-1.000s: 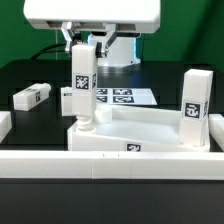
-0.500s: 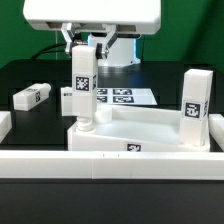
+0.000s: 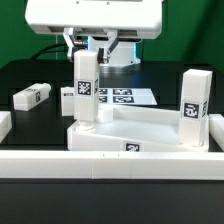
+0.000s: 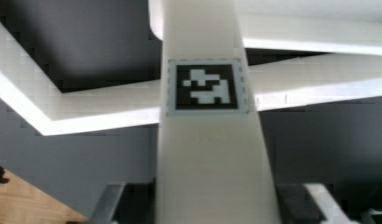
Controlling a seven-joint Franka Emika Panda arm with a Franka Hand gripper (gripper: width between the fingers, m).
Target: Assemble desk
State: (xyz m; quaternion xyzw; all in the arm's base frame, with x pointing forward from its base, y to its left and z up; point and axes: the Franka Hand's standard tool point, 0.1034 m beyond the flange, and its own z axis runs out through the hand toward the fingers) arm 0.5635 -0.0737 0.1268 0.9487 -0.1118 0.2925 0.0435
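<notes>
probably light, stiff, slick plastic: the leg [image 3: 86,90] stands upright in the desk top [image 3: 160,138] corner at the exterior view's left, low centre frame. the fingers [image 4: 117,203] flank its upper end, closed on it, holding it. its flat sides suit a grip. the second leg [image 3: 193,108] and the front rail [image 3: 110,170] crowd sideways moves; overhead looks free.
</notes>
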